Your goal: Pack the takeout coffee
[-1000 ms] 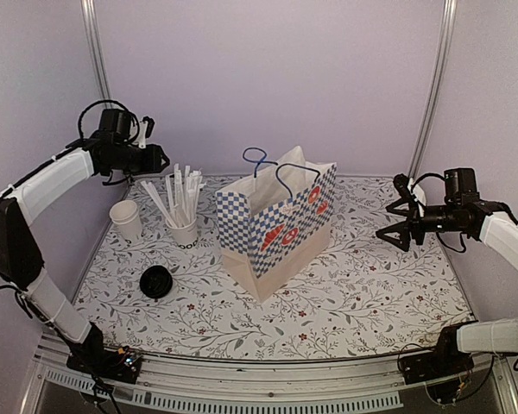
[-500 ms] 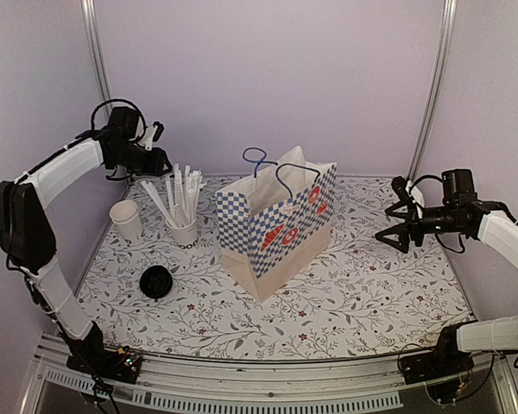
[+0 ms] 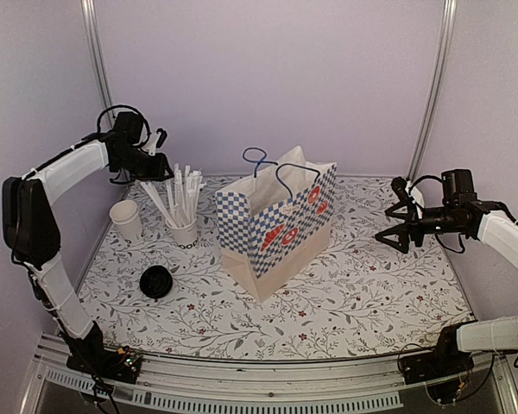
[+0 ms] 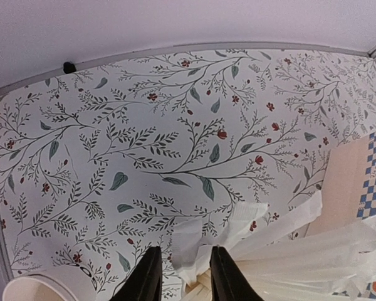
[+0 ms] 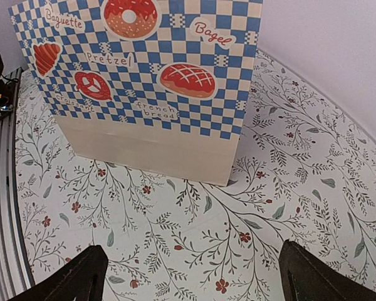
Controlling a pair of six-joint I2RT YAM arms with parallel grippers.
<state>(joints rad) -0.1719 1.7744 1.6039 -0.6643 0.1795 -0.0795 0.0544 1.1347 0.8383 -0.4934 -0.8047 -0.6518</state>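
Note:
A loose round black cup lid lies flat at the front left of the table, with no gripper near it. The checkered paper bag (image 3: 276, 220) stands open in the middle; its printed side (image 5: 144, 69) fills the right wrist view. My left gripper (image 3: 158, 155) hangs high at the back left, over the cup of white sticks (image 3: 183, 226). In its wrist view the left gripper (image 4: 183, 279) is open only narrowly, nothing between the fingers, stick wrappers (image 4: 313, 251) below. My right gripper (image 3: 397, 226) is wide open and empty, right of the bag, seen again (image 5: 197, 282).
A plain white paper cup (image 3: 125, 218) stands left of the stick cup; its rim (image 4: 34, 288) shows in the left wrist view. The back wall and metal posts are close behind the left gripper. The table's near rail (image 3: 268, 379) runs along the front.
The left gripper has come down a little, and its jaws have narrowed. The right arm, bag and cups have not moved.

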